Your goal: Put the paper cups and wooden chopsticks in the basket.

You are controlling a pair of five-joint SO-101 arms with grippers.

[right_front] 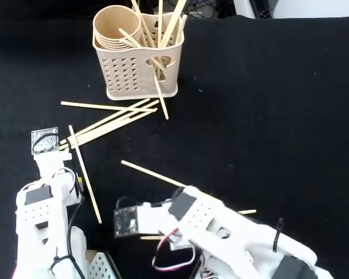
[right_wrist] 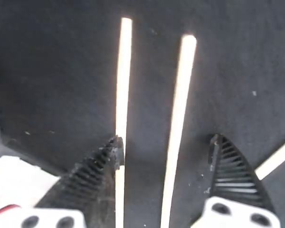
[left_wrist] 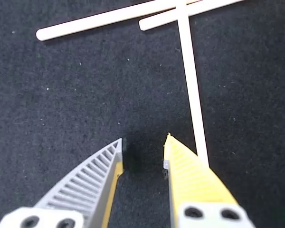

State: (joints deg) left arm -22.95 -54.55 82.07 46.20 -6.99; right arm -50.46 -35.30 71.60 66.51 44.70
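Right wrist view: my right tool [right_wrist: 165,142] is spread wide over the black surface [right_wrist: 52,71], w/ one wooden chopstick [right_wrist: 180,95] lying flat btwn the jaws, long axis running straight ahead & across the closing line, a 2nd chopstick [right_wrist: 124,71] just beside one jaw, so I reckon this arm's nearest for the pinch.

Black table [right_front: 279,116] bears basket [right_front: 128,72] and scattered chopsticks [right_front: 104,106].
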